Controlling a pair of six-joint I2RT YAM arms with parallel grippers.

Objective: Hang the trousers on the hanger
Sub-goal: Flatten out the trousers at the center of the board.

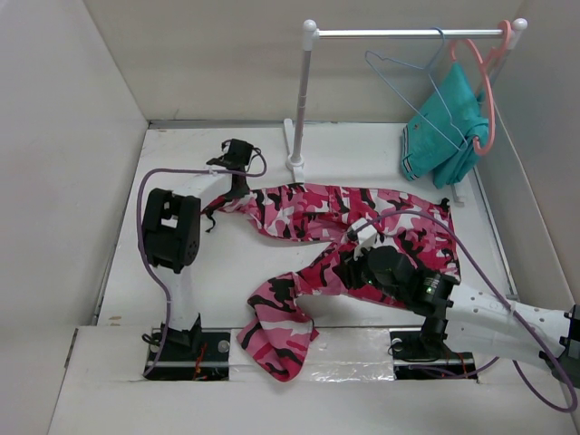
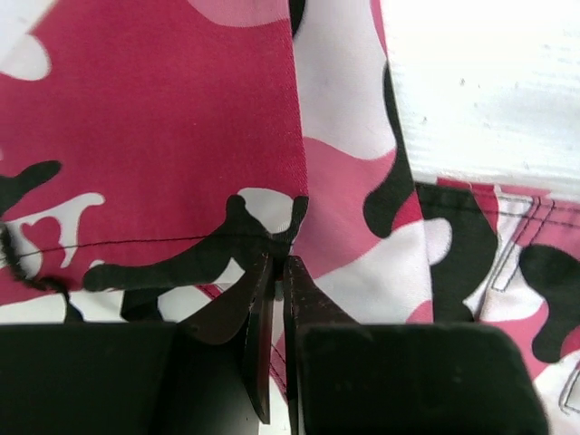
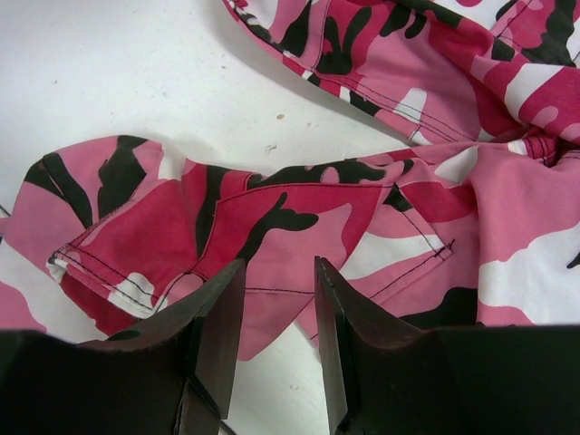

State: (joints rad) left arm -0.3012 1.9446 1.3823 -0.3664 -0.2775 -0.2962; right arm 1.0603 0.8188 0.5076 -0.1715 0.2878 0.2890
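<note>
On the left, the left gripper [image 1: 237, 156] has its fingers [image 2: 261, 304] pinched together on a folded edge of the pink, red, white and black camouflage fabric trousers [image 1: 308, 213]. The trousers sprawl across the white table [image 1: 227, 267], with one leg trailing over the near edge. The right gripper [image 1: 356, 237] hovers just above the cloth with its fingers [image 3: 222, 313] apart, holding nothing. Far right, the thin light-blue wire hanger [image 1: 399, 65] hangs on the white rail [image 1: 408, 33] (beside a teal garment [image 1: 444, 136]), well apart from the trousers.
</note>
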